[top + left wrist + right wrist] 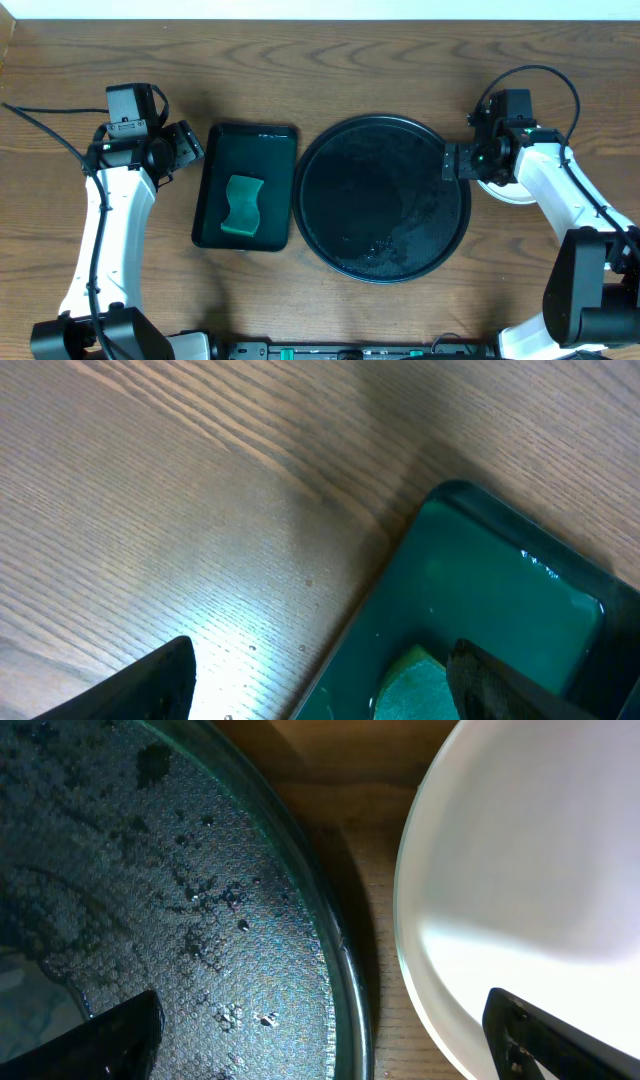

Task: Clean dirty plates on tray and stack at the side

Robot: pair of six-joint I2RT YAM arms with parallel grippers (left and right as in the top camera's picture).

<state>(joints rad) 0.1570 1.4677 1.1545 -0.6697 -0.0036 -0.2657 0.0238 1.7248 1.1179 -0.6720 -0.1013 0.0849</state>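
The round black tray [385,200] lies mid-table with no plates on it, only water droplets and wet smears [150,870]. Just right of its rim, on the wood, a white plate [508,192] lies partly under my right arm. The right wrist view shows its clean white inside [520,870]; I cannot tell if other plates lie under it. My right gripper [452,162] [330,1045] hangs open over the gap between the tray's rim and the plate, holding nothing. My left gripper [190,148] [320,700] is open and empty over the left edge of the green tray.
A rectangular dark green tray [245,185] [500,580] lies left of the black tray, holding a green sponge [242,205] [415,685]. Bare wood table [330,60] runs along the back, and both arm bases stand at the front corners.
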